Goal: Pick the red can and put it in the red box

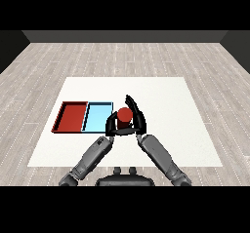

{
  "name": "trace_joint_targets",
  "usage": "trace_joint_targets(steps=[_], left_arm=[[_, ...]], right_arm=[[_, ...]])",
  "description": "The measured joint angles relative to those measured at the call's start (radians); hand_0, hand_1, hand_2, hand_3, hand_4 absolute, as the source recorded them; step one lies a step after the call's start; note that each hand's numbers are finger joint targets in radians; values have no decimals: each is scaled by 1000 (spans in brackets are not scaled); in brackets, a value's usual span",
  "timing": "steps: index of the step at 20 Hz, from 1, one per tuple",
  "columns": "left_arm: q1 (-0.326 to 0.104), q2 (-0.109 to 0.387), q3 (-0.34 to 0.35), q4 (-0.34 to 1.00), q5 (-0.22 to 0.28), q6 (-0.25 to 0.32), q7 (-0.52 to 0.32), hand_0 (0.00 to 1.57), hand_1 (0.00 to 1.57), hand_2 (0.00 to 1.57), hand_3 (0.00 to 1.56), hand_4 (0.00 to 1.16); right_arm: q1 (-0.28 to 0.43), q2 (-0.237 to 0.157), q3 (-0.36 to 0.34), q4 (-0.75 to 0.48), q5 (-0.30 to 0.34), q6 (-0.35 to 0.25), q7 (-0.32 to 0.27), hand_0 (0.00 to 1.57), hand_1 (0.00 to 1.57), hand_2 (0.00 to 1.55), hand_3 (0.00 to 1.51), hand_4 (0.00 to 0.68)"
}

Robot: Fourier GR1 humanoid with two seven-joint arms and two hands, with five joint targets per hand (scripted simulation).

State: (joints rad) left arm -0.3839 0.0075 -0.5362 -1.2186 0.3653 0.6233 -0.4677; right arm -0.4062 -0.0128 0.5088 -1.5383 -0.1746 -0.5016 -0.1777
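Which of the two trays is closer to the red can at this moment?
The light blue tray. It lies right beside the red can, while the red tray lies on the blue tray's far side, further left.

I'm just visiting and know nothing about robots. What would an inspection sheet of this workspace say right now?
Surface: white table, bare right of the hands.
Job's things: red can upright between both hands, right of the trays, not in either; red tray at left, holding nothing; light blue tray beside it.
Clutter: nothing seen.
Hands: left hand curls round the can, right hand is open beside it.
Cables: nothing seen.
Surroundings: grey wood-plank floor, dark wall behind.
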Motion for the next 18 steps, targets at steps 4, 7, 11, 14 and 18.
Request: trace_joint_targets(steps=[4, 7, 11, 14, 18], left_arm=[[33, 1, -2, -37, -26, 12, 10, 1571, 1571, 1571, 1467, 1129], [37, 16, 40, -49, -40, -13, 23, 1571, 1571, 1561, 1460, 1132], [17, 7, 86, -36, -69, -27, 43, 1571, 1571, 1562, 1468, 1128], [20, 17, 114, -40, -90, -37, 49, 1571, 1571, 1571, 1476, 1128], [28, 68, 179, -68, -89, -71, 66, 1571, 1571, 1571, 1479, 1126]], right_arm=[[30, 8, -30, -9, -4, 40, -10, 0, 0, 0, 0, 0], [73, 0, -68, -41, -24, 83, -27, 0, 0, 0, 0, 0], [128, -27, -102, -129, -16, 117, -18, 0, 0, 0, 0, 0], [181, -50, -125, -222, -33, 139, 7, 0, 0, 0, 0, 0], [261, -95, -184, -303, -72, 188, 4, 0, 0, 0, 0, 0]])
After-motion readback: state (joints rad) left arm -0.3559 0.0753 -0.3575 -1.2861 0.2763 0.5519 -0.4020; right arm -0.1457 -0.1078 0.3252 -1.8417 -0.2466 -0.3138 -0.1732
